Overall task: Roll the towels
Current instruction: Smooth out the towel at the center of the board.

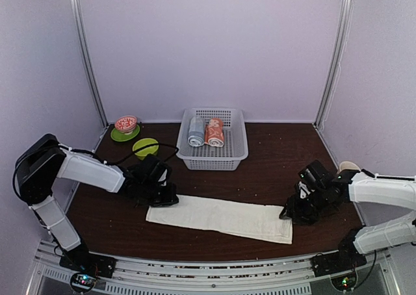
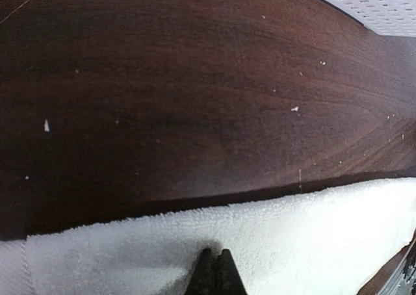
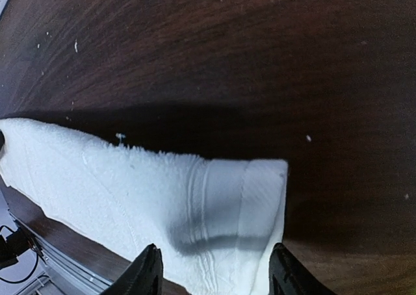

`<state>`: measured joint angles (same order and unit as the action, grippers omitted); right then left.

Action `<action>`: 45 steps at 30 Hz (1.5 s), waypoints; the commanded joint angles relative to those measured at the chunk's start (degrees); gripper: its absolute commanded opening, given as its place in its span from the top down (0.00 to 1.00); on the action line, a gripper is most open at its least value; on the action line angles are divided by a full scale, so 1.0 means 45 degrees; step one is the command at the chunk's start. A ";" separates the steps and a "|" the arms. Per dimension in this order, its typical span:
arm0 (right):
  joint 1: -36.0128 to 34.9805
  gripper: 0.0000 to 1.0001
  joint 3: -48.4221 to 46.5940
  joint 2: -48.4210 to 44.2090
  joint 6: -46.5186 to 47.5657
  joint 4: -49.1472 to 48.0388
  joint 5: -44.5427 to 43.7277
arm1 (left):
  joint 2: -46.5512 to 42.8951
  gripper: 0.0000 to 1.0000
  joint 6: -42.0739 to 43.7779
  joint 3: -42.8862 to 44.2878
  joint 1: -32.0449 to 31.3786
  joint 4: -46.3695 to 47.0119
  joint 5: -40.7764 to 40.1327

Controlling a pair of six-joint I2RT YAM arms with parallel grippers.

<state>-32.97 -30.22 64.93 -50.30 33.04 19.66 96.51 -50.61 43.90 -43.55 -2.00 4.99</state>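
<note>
The cream-white towel lies flat as a long folded strip near the table's front. My left gripper is shut, its tips resting on the towel's left end; whether it pinches cloth I cannot tell. My right gripper is open over the towel's right end, a finger on each side of the hem. The salmon-orange towel lies rolled in the white basket.
A grey-blue rolled towel lies beside the orange roll in the basket. A green bowl and a red-patterned bowl on a green saucer stand at the back left. A cable runs from the left arm.
</note>
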 commanded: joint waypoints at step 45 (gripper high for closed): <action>0.0926 0.58 -0.2122 0.3096 0.1380 -0.1730 -0.2307 | -0.3759 0.39 -0.0339 -0.0450 0.0324 -0.4144 -0.3183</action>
<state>-27.62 -40.99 78.72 -41.87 29.47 9.26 82.37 -52.60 43.64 -43.11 -15.49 -4.40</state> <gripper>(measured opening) 0.427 0.618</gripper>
